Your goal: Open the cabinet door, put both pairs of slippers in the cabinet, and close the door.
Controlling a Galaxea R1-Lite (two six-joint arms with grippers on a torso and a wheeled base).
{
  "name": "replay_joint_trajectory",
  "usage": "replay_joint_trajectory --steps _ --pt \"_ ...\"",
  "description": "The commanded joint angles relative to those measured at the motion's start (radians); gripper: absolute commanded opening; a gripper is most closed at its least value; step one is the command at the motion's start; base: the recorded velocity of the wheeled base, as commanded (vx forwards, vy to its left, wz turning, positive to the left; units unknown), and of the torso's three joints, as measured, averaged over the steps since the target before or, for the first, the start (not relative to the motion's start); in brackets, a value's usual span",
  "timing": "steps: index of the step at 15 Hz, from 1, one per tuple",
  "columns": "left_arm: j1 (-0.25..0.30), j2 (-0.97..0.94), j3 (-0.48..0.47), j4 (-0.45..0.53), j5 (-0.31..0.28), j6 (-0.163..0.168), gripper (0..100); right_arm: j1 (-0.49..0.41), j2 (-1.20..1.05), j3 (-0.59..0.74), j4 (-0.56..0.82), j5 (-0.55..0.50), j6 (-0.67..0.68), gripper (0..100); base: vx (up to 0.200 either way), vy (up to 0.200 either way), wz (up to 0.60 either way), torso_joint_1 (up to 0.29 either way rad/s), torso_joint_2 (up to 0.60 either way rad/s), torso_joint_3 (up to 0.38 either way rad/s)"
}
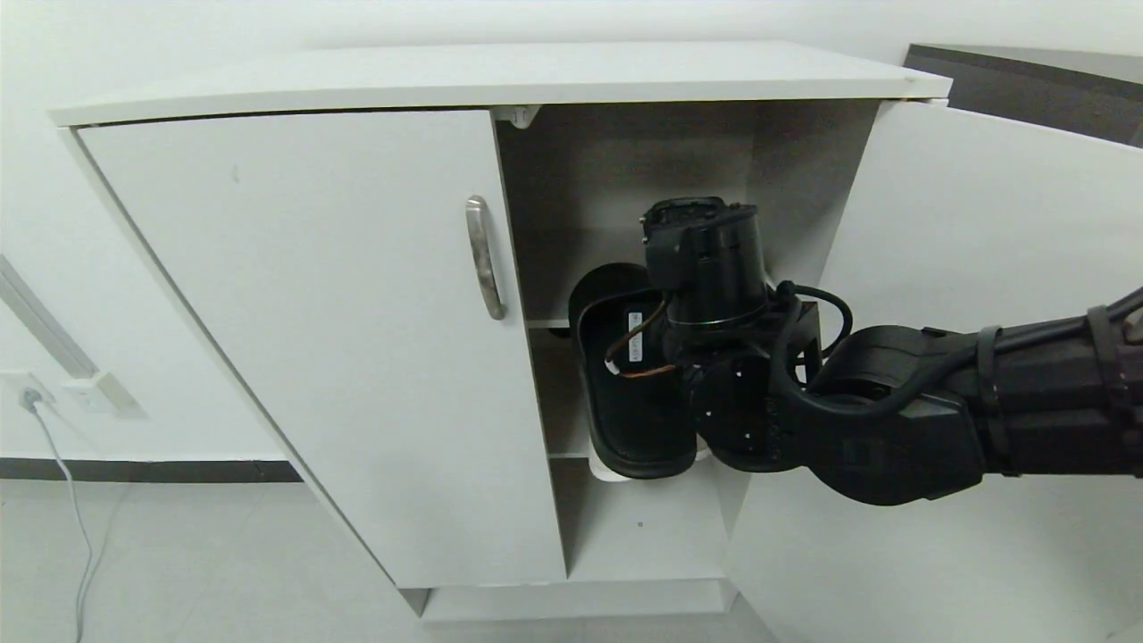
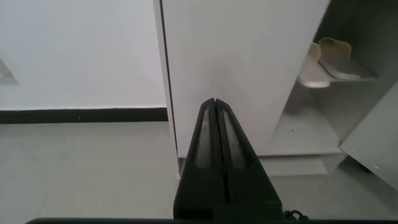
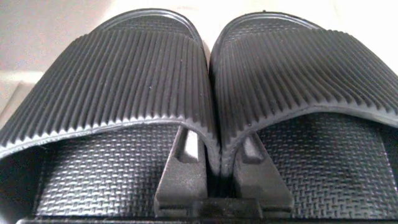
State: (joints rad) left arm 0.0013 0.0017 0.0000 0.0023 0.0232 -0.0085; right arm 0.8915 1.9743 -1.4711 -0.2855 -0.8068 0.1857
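The white cabinet [image 1: 500, 76] has its right door [image 1: 938, 250] swung open and its left door [image 1: 312, 339] closed. My right gripper [image 3: 217, 154] is shut on the pair of black slippers [image 1: 625, 393], pinching their two inner edges together between its fingers [image 3: 183, 168]. The pair hangs tilted at the open compartment, across the front of the middle shelf [image 1: 546, 323]. A pair of white slippers [image 2: 326, 59] lies on a shelf inside, and a white edge [image 1: 607, 469] peeks out under the black pair. My left gripper [image 2: 214, 106] is shut on nothing, low in front of the closed door.
The left door carries a metal handle [image 1: 483, 259]. A bottom compartment [image 1: 643, 527] lies below the white slippers. A wall socket with a cable [image 1: 31, 397] is at the far left. Bare grey floor [image 2: 81, 168] spreads in front of the cabinet.
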Motion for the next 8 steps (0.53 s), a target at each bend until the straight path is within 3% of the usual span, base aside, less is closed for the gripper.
replay_joint_trajectory --steps 1,6,8 --pt "0.0 0.0 0.0 0.001 0.0 -0.001 0 0.0 0.0 -0.002 0.0 0.0 0.0 0 0.2 0.0 0.0 -0.007 0.0 0.002" --pt "0.0 0.0 0.0 -0.001 0.0 -0.001 0 -0.014 0.051 -0.075 0.003 0.0 -0.002 0 0.2 0.0 0.0 0.003 0.0 0.002" --pt "0.0 0.0 0.0 -0.001 0.001 -0.001 0 -0.013 0.072 -0.112 0.035 0.0 -0.002 0 0.0 0.0 0.0 0.0 0.0 0.0"
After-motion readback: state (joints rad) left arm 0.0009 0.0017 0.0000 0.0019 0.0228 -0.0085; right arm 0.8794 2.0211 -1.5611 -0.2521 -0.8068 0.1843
